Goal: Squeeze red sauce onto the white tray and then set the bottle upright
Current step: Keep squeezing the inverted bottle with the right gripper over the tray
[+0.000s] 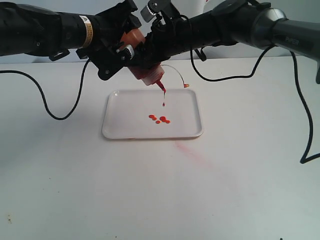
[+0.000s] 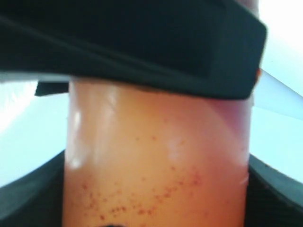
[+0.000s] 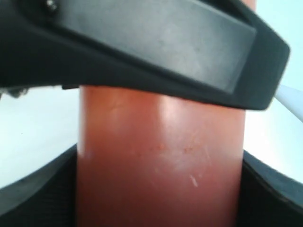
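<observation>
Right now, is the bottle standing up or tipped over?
Tipped over. The bottle is held tilted above the tray with its red tip pointing down, and a drop of sauce is in the air below it.

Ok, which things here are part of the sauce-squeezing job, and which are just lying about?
In the job: bottle, held nozzle-down by left gripper and right gripper; sauce blobs; white tray.
Lying about: pink smear on the table; black cables.

Brightly, evenly lit, soft faint shadow under the white tray [image 1: 120, 125]. Sharp in the exterior view. Blurred close-up in both wrist views, pale glare on the bottle [image 2: 156, 161].
</observation>
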Action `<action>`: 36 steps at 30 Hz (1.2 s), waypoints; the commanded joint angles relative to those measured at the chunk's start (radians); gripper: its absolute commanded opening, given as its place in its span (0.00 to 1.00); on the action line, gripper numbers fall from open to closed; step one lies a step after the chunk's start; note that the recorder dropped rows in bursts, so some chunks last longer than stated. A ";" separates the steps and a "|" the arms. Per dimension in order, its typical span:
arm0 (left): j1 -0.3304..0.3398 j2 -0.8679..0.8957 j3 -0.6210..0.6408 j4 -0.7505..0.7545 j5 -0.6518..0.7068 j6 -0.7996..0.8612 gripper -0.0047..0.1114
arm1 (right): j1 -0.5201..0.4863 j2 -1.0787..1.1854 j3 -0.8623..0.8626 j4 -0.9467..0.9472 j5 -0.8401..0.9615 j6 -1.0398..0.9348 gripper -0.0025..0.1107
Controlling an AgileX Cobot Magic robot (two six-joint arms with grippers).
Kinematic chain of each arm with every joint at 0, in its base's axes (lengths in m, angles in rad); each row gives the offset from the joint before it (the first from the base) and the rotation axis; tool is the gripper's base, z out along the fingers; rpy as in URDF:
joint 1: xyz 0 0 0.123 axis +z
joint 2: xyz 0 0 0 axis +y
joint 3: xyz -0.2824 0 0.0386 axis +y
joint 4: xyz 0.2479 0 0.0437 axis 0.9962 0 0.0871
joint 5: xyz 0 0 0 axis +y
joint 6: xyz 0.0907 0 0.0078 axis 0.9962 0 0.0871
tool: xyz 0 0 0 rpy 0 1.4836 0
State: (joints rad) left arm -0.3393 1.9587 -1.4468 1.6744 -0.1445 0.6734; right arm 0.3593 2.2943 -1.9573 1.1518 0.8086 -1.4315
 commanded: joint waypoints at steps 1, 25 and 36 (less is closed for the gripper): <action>-0.003 -0.014 -0.012 -0.021 0.010 -0.009 0.04 | 0.003 -0.002 0.002 0.003 0.015 0.009 0.02; -0.003 -0.014 -0.012 -0.021 0.012 -0.009 0.04 | 0.003 -0.004 0.002 -0.086 0.049 0.030 0.95; -0.003 -0.014 -0.012 -0.021 0.017 -0.009 0.04 | 0.001 -0.087 0.002 -0.343 0.049 0.168 0.95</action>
State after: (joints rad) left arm -0.3393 1.9587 -1.4468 1.6744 -0.1385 0.6734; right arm 0.3593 2.2432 -1.9573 0.8914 0.8510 -1.3163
